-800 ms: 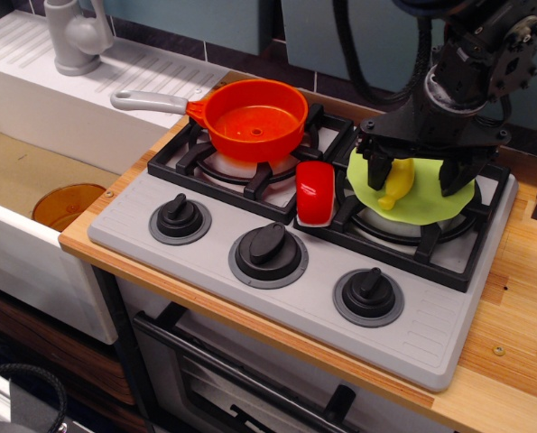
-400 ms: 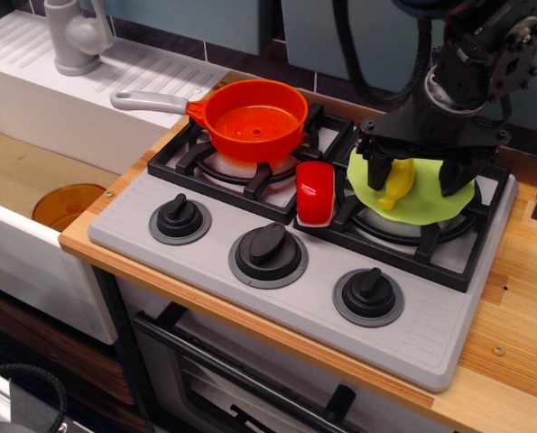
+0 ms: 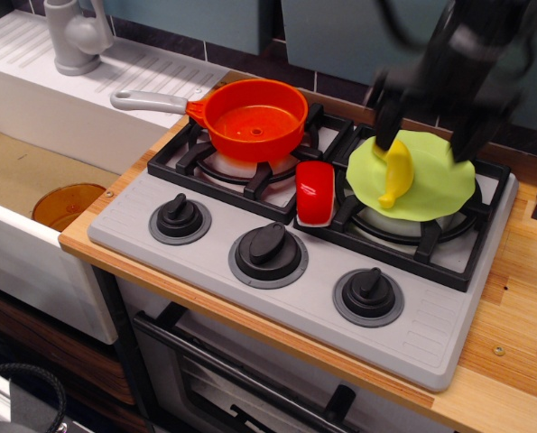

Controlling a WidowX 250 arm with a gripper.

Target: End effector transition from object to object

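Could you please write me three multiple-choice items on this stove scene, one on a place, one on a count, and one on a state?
1. Where does the yellow banana lie?
A. in the orange pan
B. on the green cloth
C. in the sink

2. How many black knobs does the stove front carry?
A. two
B. three
C. four

3. How does the gripper stand toward the banana?
A. raised above it, not holding it
C. clamped on it
B. resting on the red block

Answers:
1. B, since the banana rests on the green cloth over the right burner.
2. B, three knobs sit in a row.
3. A, the blurred fingers hang above the banana, which lies free.
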